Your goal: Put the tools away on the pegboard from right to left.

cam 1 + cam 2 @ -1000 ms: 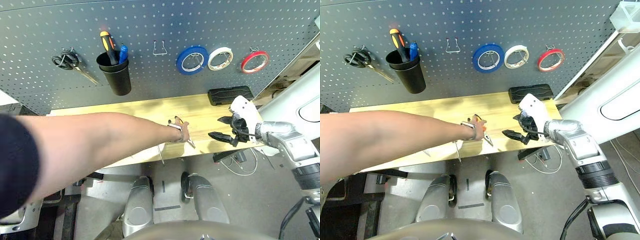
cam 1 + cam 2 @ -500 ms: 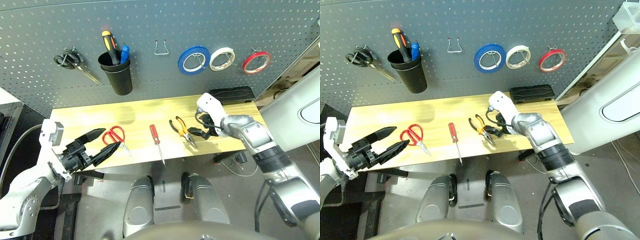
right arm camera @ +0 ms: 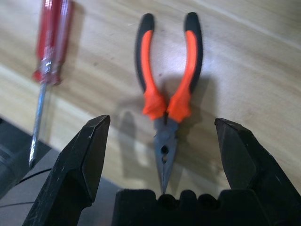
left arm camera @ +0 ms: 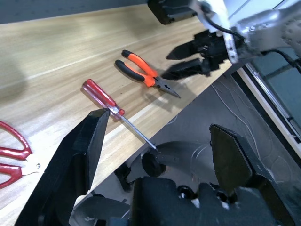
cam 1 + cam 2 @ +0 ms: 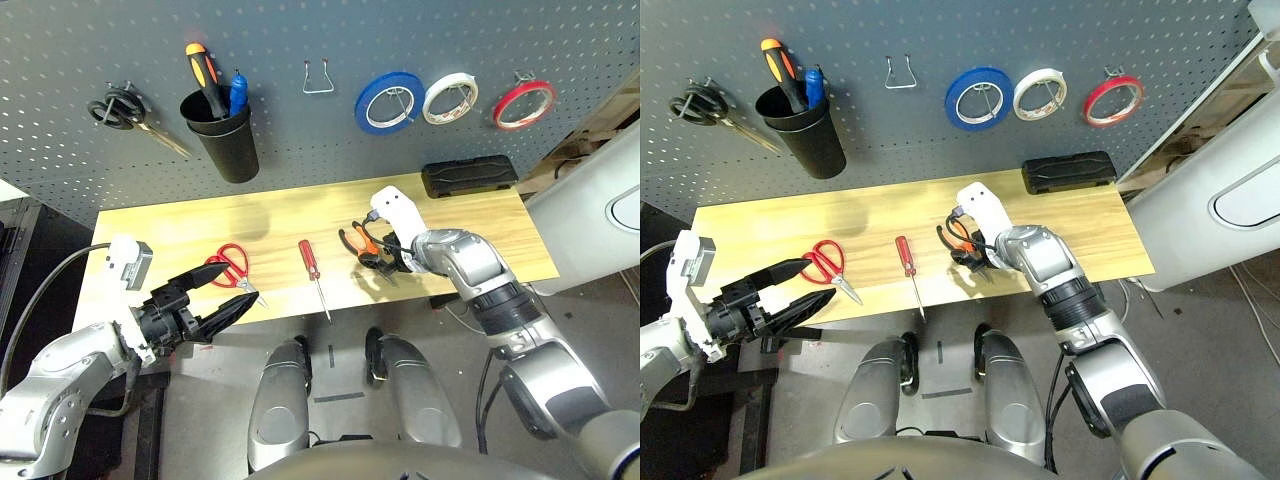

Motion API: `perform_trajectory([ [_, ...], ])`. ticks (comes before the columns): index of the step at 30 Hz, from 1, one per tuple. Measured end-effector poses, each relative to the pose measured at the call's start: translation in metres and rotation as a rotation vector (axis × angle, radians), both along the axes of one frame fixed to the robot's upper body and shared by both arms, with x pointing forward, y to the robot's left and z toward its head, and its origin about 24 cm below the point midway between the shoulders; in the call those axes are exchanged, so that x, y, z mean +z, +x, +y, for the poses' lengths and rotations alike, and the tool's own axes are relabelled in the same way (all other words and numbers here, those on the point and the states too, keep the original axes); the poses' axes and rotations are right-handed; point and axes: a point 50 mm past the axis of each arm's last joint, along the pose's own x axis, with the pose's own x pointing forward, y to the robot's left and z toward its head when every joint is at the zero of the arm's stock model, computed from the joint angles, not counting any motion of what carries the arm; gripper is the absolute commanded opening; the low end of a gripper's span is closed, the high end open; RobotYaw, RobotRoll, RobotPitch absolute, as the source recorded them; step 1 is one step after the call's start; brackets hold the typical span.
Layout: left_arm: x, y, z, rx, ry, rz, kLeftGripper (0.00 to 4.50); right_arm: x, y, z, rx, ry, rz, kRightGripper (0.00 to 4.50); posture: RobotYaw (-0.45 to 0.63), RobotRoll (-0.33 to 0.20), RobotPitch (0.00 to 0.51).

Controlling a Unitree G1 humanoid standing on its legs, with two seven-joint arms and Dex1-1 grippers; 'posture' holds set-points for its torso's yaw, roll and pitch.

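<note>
On the pegboard [image 5: 300,150], the thin red tape ring [image 5: 523,104] hangs on the rightmost hook. The orange-and-black pliers [image 5: 358,242] lie on the wooden table [image 5: 480,250], nose toward the front edge. My right gripper [image 3: 161,128] is open and hovers just above them, one finger on each side of the nose. Left of the pliers lies the red-handled screwdriver [image 5: 311,262], its shaft over the table's front edge. Further left lie the red-handled scissors [image 5: 228,268]. My left gripper [image 5: 215,310] is open and empty, off the front edge below the scissors.
Black-handled scissors [image 5: 125,110] hang at the pegboard's left. Beside them a black cup [image 5: 222,135] holds an orange-black driver and a blue pen. An empty hook [image 5: 318,78], blue tape [image 5: 385,100] and white tape [image 5: 448,98] follow. A black case [image 5: 468,177] lies at the table's back right.
A person's arm reaching over the table has withdrawn, leaving the tools laid out. My right gripper has moved left to over the pliers. My left arm has come into view.
</note>
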Motion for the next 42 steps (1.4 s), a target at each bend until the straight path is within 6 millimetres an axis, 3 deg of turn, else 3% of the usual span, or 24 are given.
perform_trajectory([
  [23,0.004,-0.004,-0.008,-0.008,-0.006,0.009,4.50,-0.020,0.021,0.031,-0.034,-0.039,0.055,4.45,0.09,0.000,0.326],
  [27,0.005,-0.004,-0.010,-0.001,-0.009,-0.001,4.50,-0.023,0.022,0.036,-0.036,-0.050,0.041,3.10,0.10,0.000,0.307],
  [28,0.005,-0.003,-0.010,0.001,-0.011,-0.003,4.50,-0.023,0.023,0.036,-0.037,-0.050,0.038,3.01,0.10,0.000,0.304],
  [37,0.006,0.004,-0.015,0.010,-0.030,-0.049,4.50,-0.021,0.025,0.022,-0.042,-0.057,0.016,3.01,0.10,0.000,0.266],
  [42,0.001,0.008,-0.013,0.025,-0.030,-0.047,4.50,0.010,0.019,0.011,-0.030,-0.009,-0.115,3.01,0.06,0.000,0.240],
])
